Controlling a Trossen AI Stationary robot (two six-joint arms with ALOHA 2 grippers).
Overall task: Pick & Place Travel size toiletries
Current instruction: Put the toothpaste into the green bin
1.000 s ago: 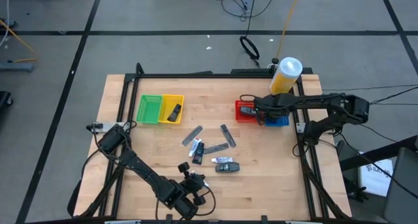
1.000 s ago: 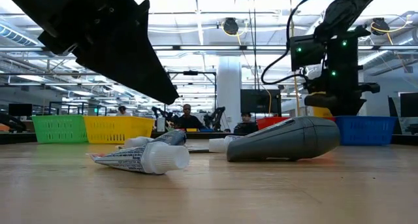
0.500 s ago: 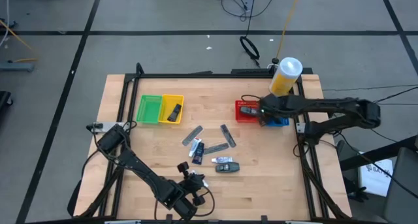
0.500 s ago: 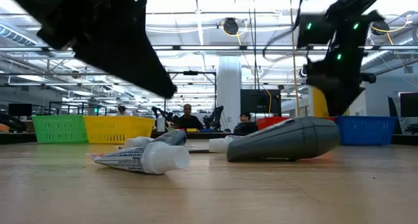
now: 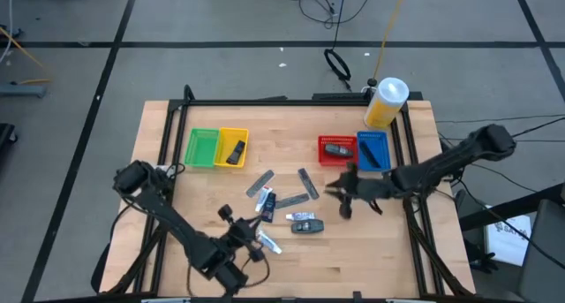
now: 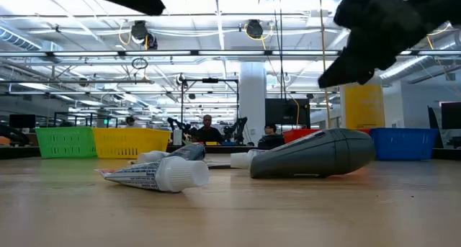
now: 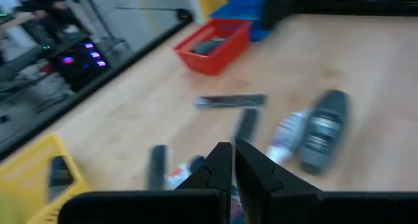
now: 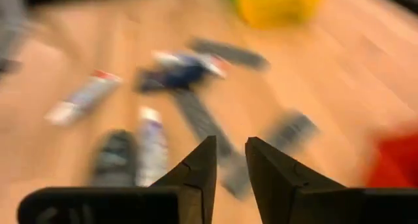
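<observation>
From above, the right gripper (image 5: 340, 197) hovers over bare counter (image 5: 371, 241) just beside the scattered toiletries (image 5: 284, 201), with the red basket (image 5: 336, 149), holding one dark piece, and the blue basket (image 5: 372, 150) behind it near the yellow jar (image 5: 386, 102). The left gripper (image 5: 231, 222) sits at the cluster's near side, next to a white tube (image 5: 267, 242). In the wrist views the left jaws are pressed together over the toiletries, and the right jaws stand slightly apart, holding nothing.

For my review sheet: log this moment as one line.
left gripper: shut, near white tube | right gripper: slightly open, empty, near pile | red basket: holds one dark item
</observation>
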